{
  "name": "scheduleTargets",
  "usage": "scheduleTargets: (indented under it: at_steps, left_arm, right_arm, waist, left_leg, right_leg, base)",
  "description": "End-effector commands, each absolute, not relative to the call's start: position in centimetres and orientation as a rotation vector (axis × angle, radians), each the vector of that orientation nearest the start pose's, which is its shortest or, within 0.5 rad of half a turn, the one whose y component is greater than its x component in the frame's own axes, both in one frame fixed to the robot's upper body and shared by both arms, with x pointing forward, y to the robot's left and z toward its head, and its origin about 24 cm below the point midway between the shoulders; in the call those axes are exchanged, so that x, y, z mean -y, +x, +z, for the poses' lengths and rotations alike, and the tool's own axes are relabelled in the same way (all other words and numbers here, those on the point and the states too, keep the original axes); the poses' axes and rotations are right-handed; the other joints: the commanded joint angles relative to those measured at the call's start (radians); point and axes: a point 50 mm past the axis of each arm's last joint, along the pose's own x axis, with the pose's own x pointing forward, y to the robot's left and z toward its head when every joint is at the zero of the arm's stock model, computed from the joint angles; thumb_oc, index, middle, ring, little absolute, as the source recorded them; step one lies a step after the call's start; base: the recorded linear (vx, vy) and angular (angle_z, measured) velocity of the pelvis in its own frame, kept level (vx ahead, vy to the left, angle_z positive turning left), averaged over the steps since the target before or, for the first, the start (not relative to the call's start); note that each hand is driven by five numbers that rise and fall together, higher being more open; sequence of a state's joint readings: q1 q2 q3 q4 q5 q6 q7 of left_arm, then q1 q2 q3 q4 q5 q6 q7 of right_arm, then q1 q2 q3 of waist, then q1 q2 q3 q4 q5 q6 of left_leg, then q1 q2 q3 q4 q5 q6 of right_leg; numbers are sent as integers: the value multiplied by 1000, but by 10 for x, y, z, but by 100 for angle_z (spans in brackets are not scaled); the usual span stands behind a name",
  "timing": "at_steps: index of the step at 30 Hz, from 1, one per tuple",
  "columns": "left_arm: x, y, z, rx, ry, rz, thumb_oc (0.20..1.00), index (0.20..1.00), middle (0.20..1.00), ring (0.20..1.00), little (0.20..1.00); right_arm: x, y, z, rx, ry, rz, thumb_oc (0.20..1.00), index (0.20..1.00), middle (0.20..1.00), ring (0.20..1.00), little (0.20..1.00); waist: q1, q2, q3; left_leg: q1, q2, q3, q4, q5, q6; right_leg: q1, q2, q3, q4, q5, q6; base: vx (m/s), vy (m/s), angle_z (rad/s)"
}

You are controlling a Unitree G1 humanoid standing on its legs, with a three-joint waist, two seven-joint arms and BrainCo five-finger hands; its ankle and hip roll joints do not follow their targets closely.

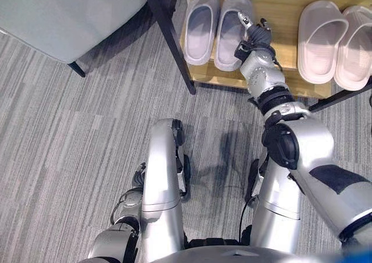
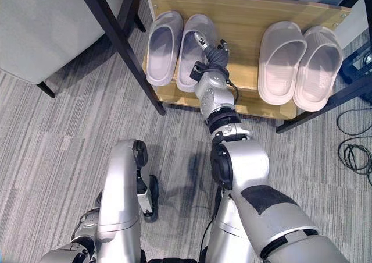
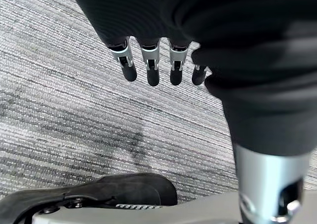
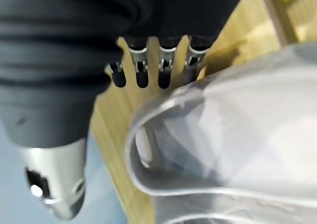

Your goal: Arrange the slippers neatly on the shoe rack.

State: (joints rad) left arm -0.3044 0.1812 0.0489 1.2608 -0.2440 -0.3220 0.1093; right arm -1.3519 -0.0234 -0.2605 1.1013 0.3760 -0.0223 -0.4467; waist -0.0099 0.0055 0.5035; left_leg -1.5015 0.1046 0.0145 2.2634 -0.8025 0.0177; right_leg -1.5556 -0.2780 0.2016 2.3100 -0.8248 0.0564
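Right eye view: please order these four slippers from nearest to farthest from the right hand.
1. Inner lilac slipper, under the right hand.
2. Outer lilac slipper, further left.
3. Inner pink slipper, to the right.
4. Outer pink slipper, far right.

Two pairs of pale plastic slippers (image 1: 218, 29) lie side by side on the light wooden shoe rack shelf (image 1: 278, 18); the right hand (image 1: 254, 37) is moving at the left pair's inner slipper.
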Motion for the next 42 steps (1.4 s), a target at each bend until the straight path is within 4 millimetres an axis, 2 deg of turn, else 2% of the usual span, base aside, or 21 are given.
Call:
scheduleTargets:
  at_steps: [1, 4, 8, 14, 18, 23, 26, 27, 29, 30, 31, 32, 33, 35, 36, 38, 40, 42]
  left_arm:
    - [-162, 230, -107, -601, -50, 187, 1000, 1000, 1000, 1000, 1000]
    - [-159, 233, -105, -596, -26, 167, 1000, 1000, 1000, 1000, 1000]
    - [-158, 236, -103, -587, -6, 147, 1000, 1000, 1000, 1000, 1000]
    - [-159, 234, -105, -594, 2, 146, 1000, 1000, 1000, 1000, 1000]
    - [-159, 234, -105, -594, 17, 142, 1000, 1000, 1000, 1000, 1000]
    - [-159, 231, -107, -602, 13, 142, 1000, 1000, 1000, 1000, 1000]
    - [-163, 229, -107, -604, -5, 179, 1000, 1000, 1000, 1000, 1000]
    - [-167, 233, -104, -582, -48, 222, 1000, 1000, 1000, 1000, 1000]
    - [-167, 239, -98, -534, -59, 229, 1000, 1000, 1000, 1000, 1000]
    - [-170, 243, -93, -508, -52, 238, 1000, 1000, 1000, 1000, 1000]
    - [-173, 248, -89, -484, -51, 254, 1000, 1000, 1000, 1000, 1000]
    - [-178, 252, -85, -462, -61, 275, 1000, 1000, 1000, 1000, 1000]
    - [-179, 256, -81, -440, -73, 286, 1000, 1000, 1000, 1000, 1000]
    - [-184, 260, -77, -416, -86, 310, 1000, 1000, 1000, 1000, 1000]
    - [-186, 259, -77, -414, -85, 318, 1000, 1000, 1000, 1000, 1000]
    - [-189, 260, -75, -400, -100, 335, 1000, 1000, 1000, 1000, 1000]
    - [-191, 261, -74, -391, -115, 349, 1000, 1000, 1000, 1000, 1000]
    - [-191, 261, -74, -390, -108, 338, 1000, 1000, 1000, 1000, 1000]
  right_arm:
    - [72, 419, 263, 162, 534, -167, 1000, 1000, 1000, 1000, 1000]
    - [65, 415, 262, 172, 545, -149, 1000, 1000, 1000, 1000, 1000]
    - [68, 414, 262, 186, 544, -166, 1000, 1000, 1000, 1000, 1000]
    - [92, 410, 258, 273, 541, -240, 1000, 1000, 1000, 1000, 1000]
    - [95, 406, 261, 315, 542, -227, 1000, 1000, 1000, 1000, 1000]
    - [105, 390, 269, 485, 475, -192, 1000, 1000, 1000, 1000, 1000]
    - [107, 381, 270, 535, 332, -139, 1000, 1000, 1000, 1000, 1000]
    - [121, 370, 262, 574, 258, -136, 1000, 1000, 1000, 1000, 1000]
    - [135, 350, 253, 631, 162, -64, 1000, 1000, 1000, 1000, 1000]
    - [135, 348, 244, 575, 138, 31, 1000, 1000, 1000, 1000, 1000]
    - [135, 343, 242, 554, 107, 112, 1000, 1000, 1000, 1000, 1000]
    - [143, 334, 249, 584, 55, 155, 1000, 1000, 1000, 1000, 1000]
    - [161, 325, 250, 610, -35, 104, 1000, 1000, 1000, 1000, 1000]
    - [185, 310, 242, 590, -47, 66, 1000, 1000, 1000, 1000, 1000]
    - [204, 300, 238, 564, -166, 8, 1000, 1000, 1000, 1000, 1000]
    - [216, 289, 218, 472, -229, -20, 1000, 1000, 1000, 1000, 1000]
    - [216, 280, 211, 460, -240, -6, 1000, 1000, 1000, 1000, 1000]
    - [223, 271, 192, 410, -237, -23, 1000, 1000, 1000, 1000, 1000]
  waist:
    - [25, -25, -68]
    - [25, -25, -62]
    - [27, -24, -61]
    - [26, -20, -75]
    - [25, -16, -72]
    - [23, -16, -78]
    - [19, -25, -82]
    - [13, -35, -89]
    - [0, -47, -98]
    - [-6, -52, -99]
    - [-13, -55, -98]
    - [-20, -59, -97]
    - [-27, -62, -97]
    - [-43, -69, -97]
    - [-48, -69, -95]
    - [-52, -70, -85]
    - [-54, -71, -78]
    - [-59, -71, -70]
  left_leg:
    - [-68, 21, -88, 50, -16, 12]
    - [-68, 20, -90, 47, -13, 13]
    - [-68, 18, -90, 43, -9, 13]
    - [-68, 15, -93, 45, -8, 12]
    - [-68, 11, -97, 49, -7, 12]
    - [-68, 12, -98, 49, -8, 11]
    - [-68, 12, -100, 49, -9, 12]
    - [-68, 11, -101, 46, -11, 13]
    - [-68, 13, -104, 45, -19, 16]
    - [-68, 13, -106, 45, -22, 18]
    - [-68, 11, -109, 44, -24, 22]
    - [-68, 9, -111, 43, -26, 25]
    - [-68, 8, -113, 47, -29, 26]
    - [-68, 10, -111, 49, -36, 28]
    - [-68, 9, -110, 50, -39, 30]
    - [-68, 8, -111, 51, -43, 34]
    - [-68, 7, -114, 49, -42, 36]
    - [-68, 5, -114, 47, -41, 37]
  right_leg:
    - [-14, 14, 126, -45, 240, -51]
    - [-14, 20, 127, -50, 247, -51]
    - [-14, 23, 129, -53, 249, -48]
    - [-14, 23, 130, -49, 246, -44]
    - [-14, 26, 130, -48, 247, -44]
    - [-14, 28, 130, -44, 246, -44]
    - [-14, 32, 133, -44, 249, -41]
    - [-14, 32, 129, -51, 251, -39]
    - [-14, 30, 122, -56, 251, -41]
    - [-13, 29, 116, -62, 254, -39]
    - [-14, 29, 110, -70, 256, -38]
    - [-14, 33, 105, -74, 258, -38]
    - [-14, 38, 106, -74, 258, -36]
    - [-13, 43, 104, -79, 260, -33]
    - [-14, 44, 102, -86, 262, -31]
    - [-13, 50, 98, -102, 269, -28]
    - [-14, 52, 95, -108, 271, -27]
    - [-14, 58, 99, -110, 270, -26]
  base:
    - [0, 0, 0]
    - [0, 0, 0]
    - [0, 0, 0]
    - [0, 0, 0]
    - [0, 0, 0]
    - [0, 0, 0]
    - [0, 0, 0]
    - [0, 0, 0]
    - [-1, -3, -9]
    - [-23, 11, -11]
    - [-36, 26, -7]
    - [-17, 28, -5]
    - [-8, 29, -3]
    - [1, 38, -3]
    - [-14, 42, -4]
    - [-28, 31, -4]
    - [-28, 3, -9]
    - [-19, -5, -11]
